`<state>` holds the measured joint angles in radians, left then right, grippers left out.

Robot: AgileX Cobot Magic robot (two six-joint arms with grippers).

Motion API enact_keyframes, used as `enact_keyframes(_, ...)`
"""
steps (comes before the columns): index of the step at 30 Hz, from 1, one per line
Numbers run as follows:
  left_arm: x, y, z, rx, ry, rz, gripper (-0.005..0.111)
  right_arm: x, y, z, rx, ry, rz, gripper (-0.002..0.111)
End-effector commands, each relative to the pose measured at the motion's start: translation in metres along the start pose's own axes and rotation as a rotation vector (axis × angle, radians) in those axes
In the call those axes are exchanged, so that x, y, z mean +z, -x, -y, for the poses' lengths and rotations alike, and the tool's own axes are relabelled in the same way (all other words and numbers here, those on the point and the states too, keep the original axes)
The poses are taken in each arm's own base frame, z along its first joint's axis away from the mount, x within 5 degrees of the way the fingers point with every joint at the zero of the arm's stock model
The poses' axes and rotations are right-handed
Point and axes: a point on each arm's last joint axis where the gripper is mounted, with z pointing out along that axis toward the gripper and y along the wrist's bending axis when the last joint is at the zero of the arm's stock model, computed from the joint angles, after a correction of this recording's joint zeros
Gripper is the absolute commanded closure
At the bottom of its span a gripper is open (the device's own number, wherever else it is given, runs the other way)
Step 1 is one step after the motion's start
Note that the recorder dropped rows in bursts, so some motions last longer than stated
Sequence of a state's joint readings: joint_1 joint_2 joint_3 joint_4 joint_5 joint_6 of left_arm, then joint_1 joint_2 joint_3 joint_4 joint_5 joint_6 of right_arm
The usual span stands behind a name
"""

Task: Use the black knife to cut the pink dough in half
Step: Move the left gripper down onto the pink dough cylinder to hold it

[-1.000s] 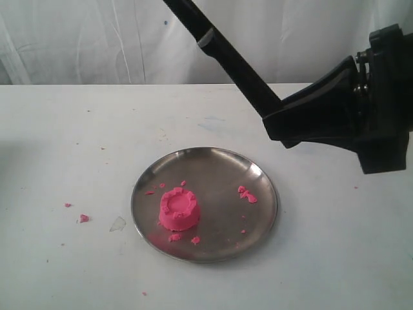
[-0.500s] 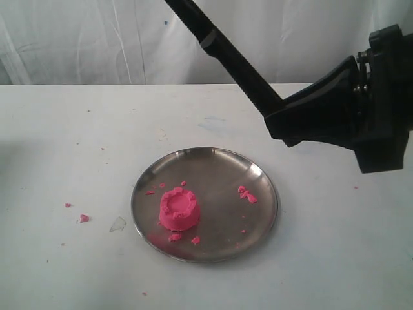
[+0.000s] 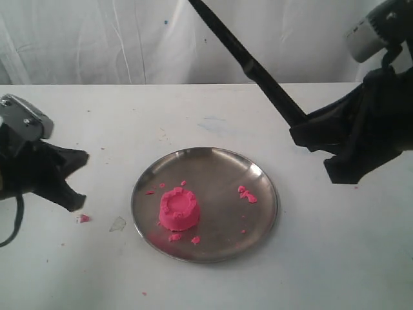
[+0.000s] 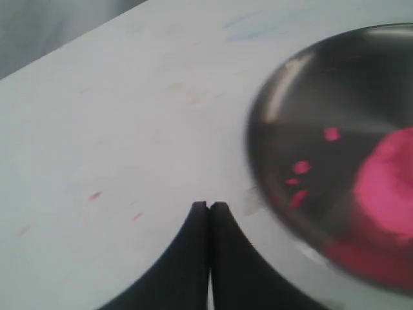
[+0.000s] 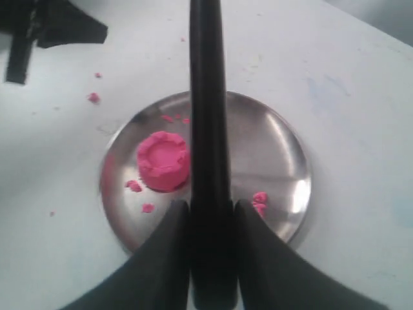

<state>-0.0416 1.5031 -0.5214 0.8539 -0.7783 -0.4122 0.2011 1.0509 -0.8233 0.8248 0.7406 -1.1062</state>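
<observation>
The pink dough [image 3: 179, 208] is a round moulded lump with a dented top, whole, on the left part of the round metal plate [image 3: 258, 213]. My right gripper [image 3: 300, 129] is shut on the handle of the black knife [image 3: 248, 63], held high above the plate's far right with the blade slanting up and left out of the picture. In the right wrist view the black knife [image 5: 208, 97] runs straight out between the fingers of the right gripper [image 5: 210, 210], just beside the pink dough [image 5: 161, 161]. My left gripper [image 3: 82, 179] hangs shut and empty left of the plate; its wrist view shows the left gripper [image 4: 209, 207] near the plate's rim [image 4: 258, 187].
Small pink crumbs lie on the plate [image 3: 247, 194] and on the white table left of it [image 3: 83, 218]. A white curtain [image 3: 97, 39] closes off the back of the table.
My left gripper has come into view at the left, near the plate. The right arm has tilted and shifted right and down, carrying the knife with it. The dough has not moved.
</observation>
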Motion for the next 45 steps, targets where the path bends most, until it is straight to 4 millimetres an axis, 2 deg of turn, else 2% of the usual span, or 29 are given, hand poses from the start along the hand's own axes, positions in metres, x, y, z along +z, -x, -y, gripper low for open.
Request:
enact_keyframes(1, 0.022, 0.023, 0.038, 0.171, -0.253, 0.115, 0.107, 0.007, -0.009, 0.008, 0.078, -0.094, 0.023, 0.108)
enact_keyframes(4, 0.035, 0.03, 0.051, 0.229, -0.245, -0.03, 0.107, 0.011, -0.013, 0.008, 0.089, -0.072, -0.002, 0.108)
enact_keyframes(6, 0.043, 0.035, 0.051, 0.191, -0.135, -0.213, 0.107, 0.016, -0.015, 0.01, 0.118, -0.07, -0.016, 0.108)
enact_keyframes(8, 0.046, 0.043, 0.045, 0.184, 0.048, -0.402, 0.107, 0.021, -0.016, 0.015, 0.127, -0.086, -0.023, 0.108)
enact_keyframes(10, 0.043, 0.054, 0.041, 0.235, 0.181, -0.518, 0.107, 0.028, -0.019, 0.02, 0.148, -0.104, -0.034, 0.108)
enact_keyframes(12, 0.04, 0.067, 0.042, 0.228, 0.231, -0.594, 0.107, 0.036, -0.022, 0.025, 0.162, -0.106, -0.056, 0.108)
enact_keyframes(15, 0.038, 0.078, 0.053, 0.271, 0.076, -0.753, 0.107, 0.046, -0.029, 0.026, 0.199, -0.07, -0.101, 0.108)
enact_keyframes(16, 0.039, 0.077, 0.062, 0.265, -0.048, -0.84, 0.107, 0.048, -0.03, 0.026, 0.203, -0.057, -0.112, 0.108)
enact_keyframes(19, 0.046, 0.081, 0.076, 0.258, -0.281, -0.958, 0.107, 0.048, -0.027, 0.024, 0.205, -0.019, -0.122, 0.108)
enact_keyframes(21, 0.053, 0.081, 0.08, 0.285, -0.349, -0.942, 0.107, 0.047, -0.026, 0.022, 0.216, -0.002, -0.132, 0.108)
enact_keyframes(24, 0.063, 0.084, 0.082, 0.283, -0.348, -0.866, 0.107, 0.046, -0.03, 0.024, 0.239, -0.032, -0.167, 0.108)
enact_keyframes(30, 0.068, 0.074, 0.085, 0.28, -0.33, -0.806, 0.107, 0.046, -0.031, 0.035, 0.287, -0.158, -0.16, 0.108)
enact_keyframes(35, 0.075, 0.065, 0.088, 0.283, -0.303, -0.698, 0.107, 0.046, -0.031, 0.035, 0.288, -0.153, -0.164, 0.108)
enact_keyframes(40, 0.075, 0.059, 0.089, 0.302, -0.306, -0.675, 0.107, 0.046, -0.031, 0.035, 0.288, -0.153, -0.164, 0.108)
enact_keyframes(45, 0.083, 0.058, 0.094, 0.207, -0.311, -0.637, 0.107, 0.046, -0.031, 0.035, 0.288, -0.151, -0.165, 0.108)
